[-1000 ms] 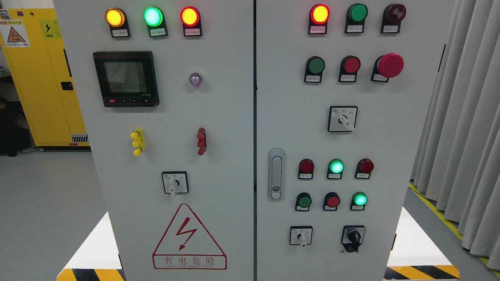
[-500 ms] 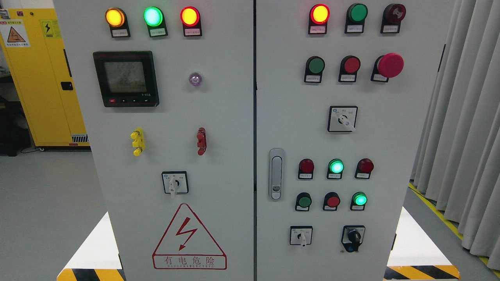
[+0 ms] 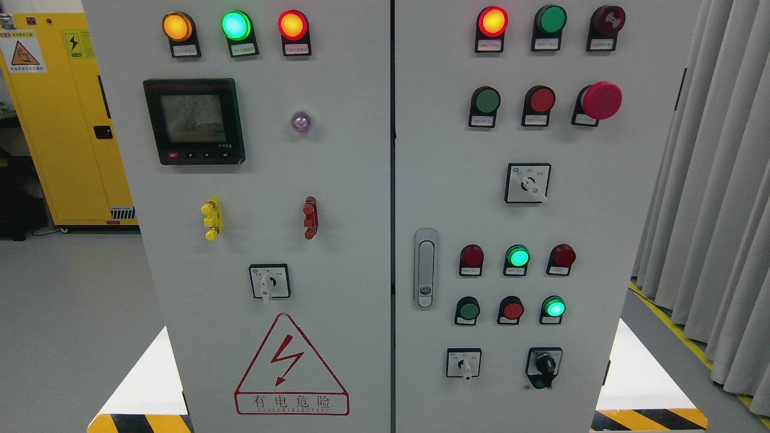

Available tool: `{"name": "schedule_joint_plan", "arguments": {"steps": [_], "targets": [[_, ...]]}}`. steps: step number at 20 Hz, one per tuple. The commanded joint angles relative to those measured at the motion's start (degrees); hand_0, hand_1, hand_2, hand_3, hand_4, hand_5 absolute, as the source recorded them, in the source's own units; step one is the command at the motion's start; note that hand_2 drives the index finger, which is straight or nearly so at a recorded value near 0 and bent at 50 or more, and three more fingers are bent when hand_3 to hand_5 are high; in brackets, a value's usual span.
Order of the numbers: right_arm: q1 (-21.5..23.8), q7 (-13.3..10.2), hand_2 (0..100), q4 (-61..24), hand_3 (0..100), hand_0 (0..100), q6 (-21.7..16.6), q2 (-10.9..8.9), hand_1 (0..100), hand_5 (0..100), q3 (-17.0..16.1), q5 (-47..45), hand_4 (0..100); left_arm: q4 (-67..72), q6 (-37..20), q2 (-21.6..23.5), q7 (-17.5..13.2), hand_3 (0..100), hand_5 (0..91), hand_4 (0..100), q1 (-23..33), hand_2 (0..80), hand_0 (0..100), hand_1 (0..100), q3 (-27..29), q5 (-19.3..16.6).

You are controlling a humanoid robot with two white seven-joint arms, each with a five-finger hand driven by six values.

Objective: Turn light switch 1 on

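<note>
Neither hand shows in the head view, so I cannot tell how the fingers are set.

Nearest, at the bottom edge, are two yellow-and-black striped strips, one at each lower corner of a grey cabinet with two doors. On the left door, low down, is a red warning triangle. Above it is a white turn switch with its lever pointing down, and higher up a dark meter.

The right door has a metal handle by its left edge. Low on this door are a second white turn switch and a black knob. Above them are two rows of three round buttons, two of them lit green. Further up is a third turn switch, then a large red mushroom button. The labels under the controls are too small to read, so I cannot tell which one is light switch 1.

Behind, to the left, stands a yellow locker. To the right hangs a grey curtain.
</note>
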Motion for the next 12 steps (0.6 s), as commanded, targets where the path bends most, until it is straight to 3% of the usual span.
{"name": "schedule_joint_plan", "arguments": {"steps": [1,3,12], "targets": [[0.0,0.04,4,0.0,0,0,-0.05,0.0,50,0,0.0,0.0,0,-6.71,3.95,0.63,1.37,84,85.0,89,-5.4,59.5,15,66,-2.51,-0.36],[0.0,0.04,4,0.0,0,0,-0.05,0.0,50,0,0.0,0.0,0,-7.07,6.76,0.63,2.95,84,85.2,89,-7.16,59.6,15,66,-2.78,-0.97],[0.0,0.04,4,0.0,0,0,-0.05,0.0,50,0,0.0,0.0,0,-7.07,12.74,-1.65,3.75,85,87.2,90,-12.17,59.8,15,69,-4.18,-3.51]]}}
